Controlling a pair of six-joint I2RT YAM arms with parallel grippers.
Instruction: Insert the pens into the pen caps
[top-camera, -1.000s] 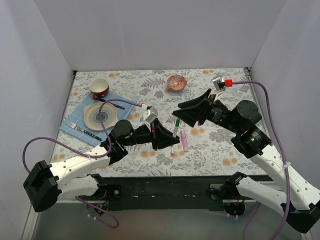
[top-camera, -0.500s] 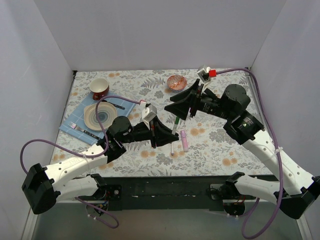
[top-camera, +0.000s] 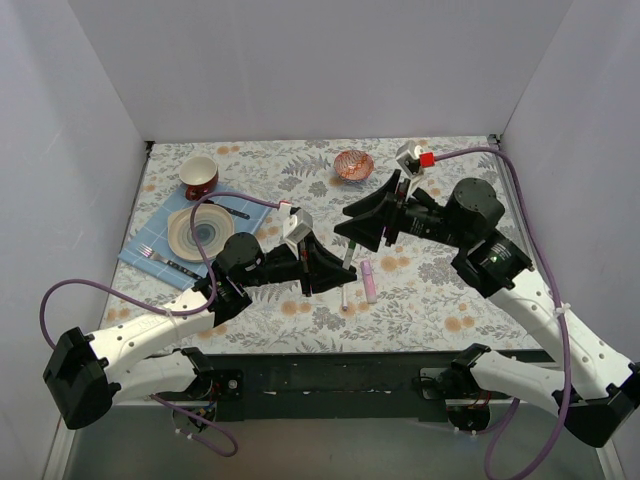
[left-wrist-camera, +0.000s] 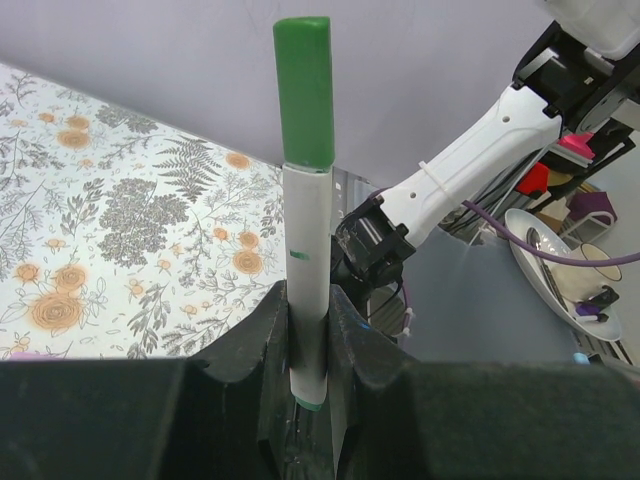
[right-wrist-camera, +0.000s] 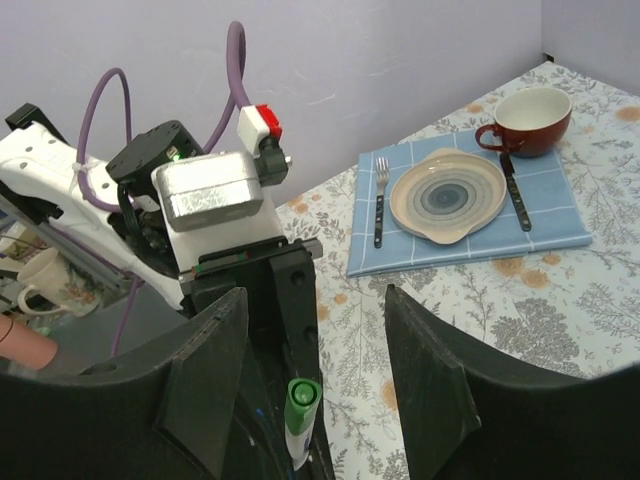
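Green plastic cap (left-wrist-camera: 304, 90) seated on slim white-barrelled pen (left-wrist-camera: 303, 260), clamped upright in tightly closed left gripper (left-wrist-camera: 308, 335) above floral tablecloth (left-wrist-camera: 120, 200). Right gripper (right-wrist-camera: 312, 350) spread wide, empty, close by the cap. Risks tilting pen or unseating cap through off-centre squeeze.

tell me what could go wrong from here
1. The left gripper pinches the pen only low on its barrel, so a sideways nudge on the green cap could tilt the pen or make it slip.
2. The right gripper is open right by that cap and close to the left gripper; closing off-centre might knock them together.
3. A dropped pen could land on the pink marker lying nearby and scatter it.
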